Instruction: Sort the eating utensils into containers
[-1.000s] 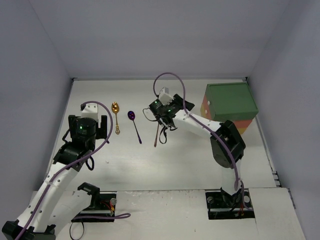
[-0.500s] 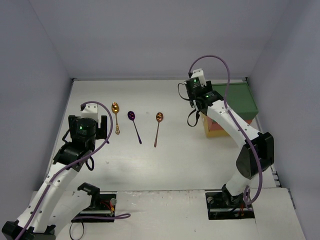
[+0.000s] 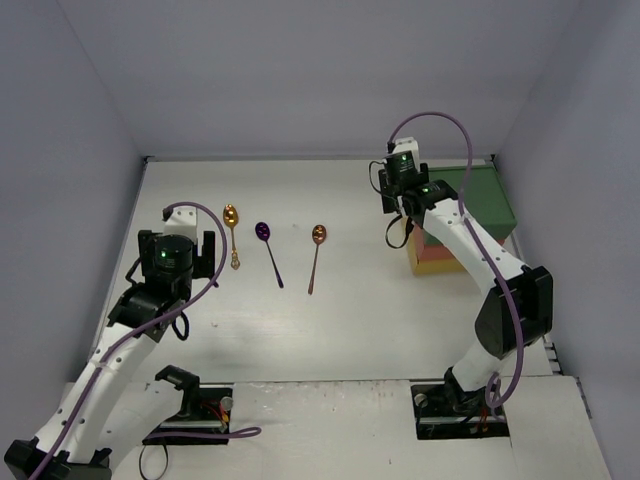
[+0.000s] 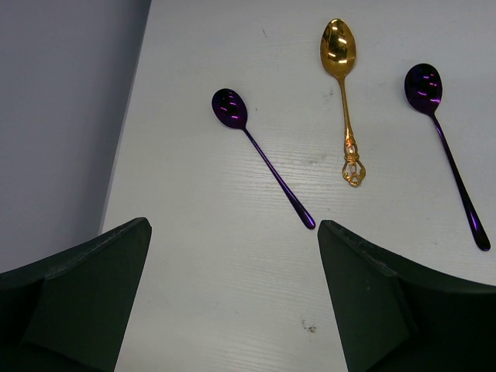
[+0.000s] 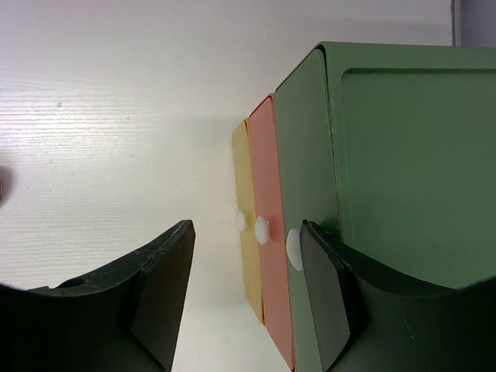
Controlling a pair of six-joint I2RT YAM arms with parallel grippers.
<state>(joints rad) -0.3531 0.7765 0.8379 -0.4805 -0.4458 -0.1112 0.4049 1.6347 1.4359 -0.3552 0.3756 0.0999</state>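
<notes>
Hovering over the left part of the white table, the left gripper has its 2 dark fingers wide apart, with nothing between them. Below its camera lie 3 slim shiny metal spoons: a purple spoon on the left, a gold spoon with an ornate handle end in the middle, and a second purple spoon on the right. They do not touch each other, and their bowls point to the far side. In the top view a copper spoon lies alone, to the right of them. The right gripper is partly open and holds nothing. It hangs just before the front of the block of 3 stacked drawer-boxes at the far right of the table: green on top, red-orange in the middle, yellow at the bottom. Each front has a white round knob.
</notes>
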